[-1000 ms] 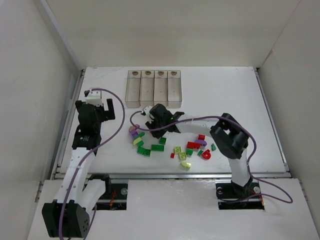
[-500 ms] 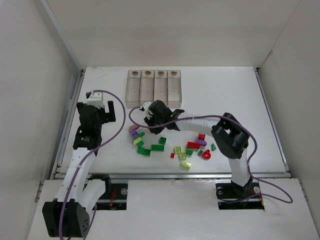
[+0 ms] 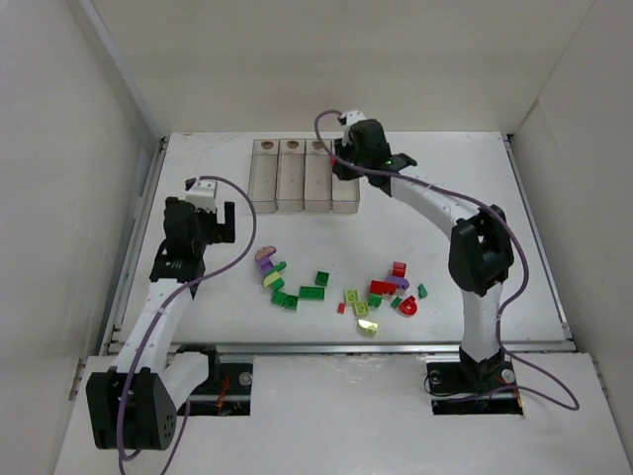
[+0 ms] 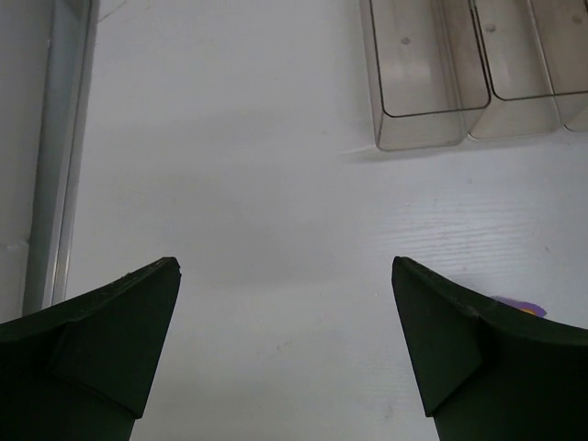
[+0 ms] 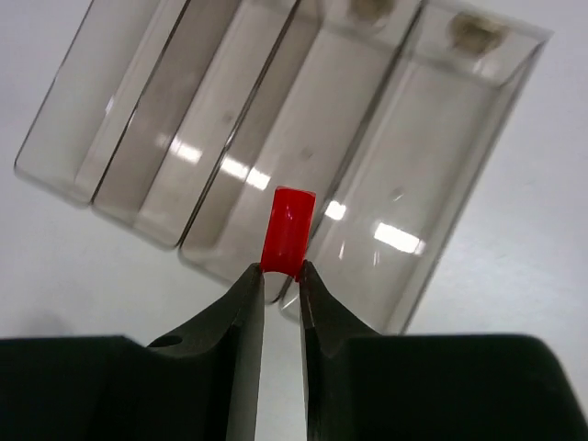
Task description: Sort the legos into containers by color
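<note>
SORTING BEGINS: The right tool (image 5: 280, 271), clamped on a single red lego (image 5: 288, 228), hangs above the row of four clear containers (image 3: 278, 178) near the far edge of the counter (image 3: 445, 198). Only the brick's lower end is pinched, so most of it stands clear of the fingertips, a hold that should let it fall cleanly once the fingers part. It sits over the wall between the two boxes at the right end of the row, and which box it is meant for cannot be told. All four boxes look empty from the wrist view, so this is probably among the first drops. The rest of the legos (image 3: 321, 278), green, yellow-green, red and purple, lie scattered toward the near edge, well apart from the boxes. The left tool (image 4: 283, 266) hovers over bare counter by the left edge, its fingers spread wide and holding nothing, seemingly waiting its turn.
</note>
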Action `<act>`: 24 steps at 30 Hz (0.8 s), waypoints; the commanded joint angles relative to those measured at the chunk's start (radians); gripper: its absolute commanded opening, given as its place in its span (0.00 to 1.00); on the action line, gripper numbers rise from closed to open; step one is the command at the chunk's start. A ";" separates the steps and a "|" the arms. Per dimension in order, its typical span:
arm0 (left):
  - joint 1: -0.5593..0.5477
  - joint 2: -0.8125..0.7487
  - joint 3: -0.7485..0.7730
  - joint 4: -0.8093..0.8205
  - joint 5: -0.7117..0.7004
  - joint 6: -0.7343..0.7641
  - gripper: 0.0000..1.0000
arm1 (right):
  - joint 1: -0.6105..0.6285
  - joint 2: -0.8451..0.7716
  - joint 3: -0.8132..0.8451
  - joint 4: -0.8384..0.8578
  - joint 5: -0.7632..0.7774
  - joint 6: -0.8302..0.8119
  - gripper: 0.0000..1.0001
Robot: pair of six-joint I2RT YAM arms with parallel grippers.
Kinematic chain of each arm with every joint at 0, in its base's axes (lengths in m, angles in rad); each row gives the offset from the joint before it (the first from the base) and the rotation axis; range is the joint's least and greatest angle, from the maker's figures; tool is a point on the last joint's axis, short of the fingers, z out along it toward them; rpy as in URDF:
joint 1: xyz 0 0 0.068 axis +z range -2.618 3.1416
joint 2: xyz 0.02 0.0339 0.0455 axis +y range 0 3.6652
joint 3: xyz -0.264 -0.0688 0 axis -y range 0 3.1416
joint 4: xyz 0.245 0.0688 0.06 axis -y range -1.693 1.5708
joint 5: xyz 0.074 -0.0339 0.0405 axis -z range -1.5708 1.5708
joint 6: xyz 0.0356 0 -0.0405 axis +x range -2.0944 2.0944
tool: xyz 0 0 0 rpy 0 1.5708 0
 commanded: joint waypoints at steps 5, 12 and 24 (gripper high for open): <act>0.001 0.084 0.083 0.054 0.243 0.180 1.00 | -0.076 0.137 0.172 -0.032 0.048 0.041 0.17; -0.008 0.149 0.131 0.054 0.298 0.254 1.00 | -0.085 0.200 0.290 -0.104 0.055 0.003 0.69; -0.073 0.091 0.085 0.045 0.352 0.335 1.00 | -0.095 -0.259 -0.122 -0.197 0.131 0.079 0.86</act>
